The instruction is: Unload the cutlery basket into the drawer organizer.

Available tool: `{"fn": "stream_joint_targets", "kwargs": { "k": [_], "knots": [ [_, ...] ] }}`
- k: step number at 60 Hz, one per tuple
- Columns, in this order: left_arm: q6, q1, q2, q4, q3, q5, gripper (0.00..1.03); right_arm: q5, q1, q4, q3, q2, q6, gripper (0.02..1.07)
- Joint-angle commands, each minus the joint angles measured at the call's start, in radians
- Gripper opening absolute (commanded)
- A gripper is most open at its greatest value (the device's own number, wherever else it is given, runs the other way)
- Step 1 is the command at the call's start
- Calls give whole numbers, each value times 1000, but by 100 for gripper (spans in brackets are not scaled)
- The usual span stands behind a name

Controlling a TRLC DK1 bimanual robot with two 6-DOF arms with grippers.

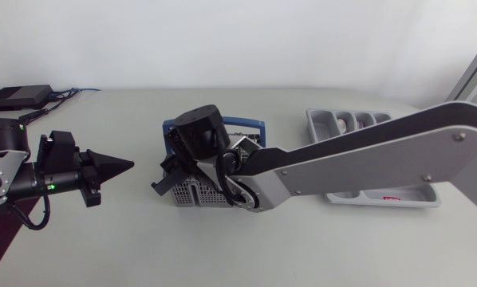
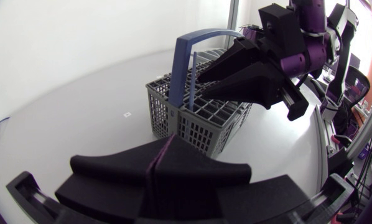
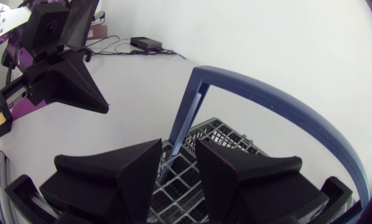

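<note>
the fingers of the right gripper stand a little apart and clamp nothing. their tips are low over the cutlery basket, just beside one post of its blue handle. a thin pale-blue rod stands upright in the basket near those tips; i cannot tell if they touch it. the left gripper has its fingers pressed together and empty, pointing at the basket from a gap away. the drawer organizer lies on the basket's far side, partly under the right arm.
</note>
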Motion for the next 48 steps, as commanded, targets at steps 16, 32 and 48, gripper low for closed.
{"fn": "stream_joint_targets", "kwargs": {
  "k": [16,32,48],
  "knots": [
    [24,42,66,9,17,47,17,5,-15,72,-13,10,17,57],
    [40,63,128,7,58,64,17,-7,-24,89,13,50,20,57],
    [49,63,166,7,83,69,17,-13,-26,95,61,82,18,46]
  ]
}}
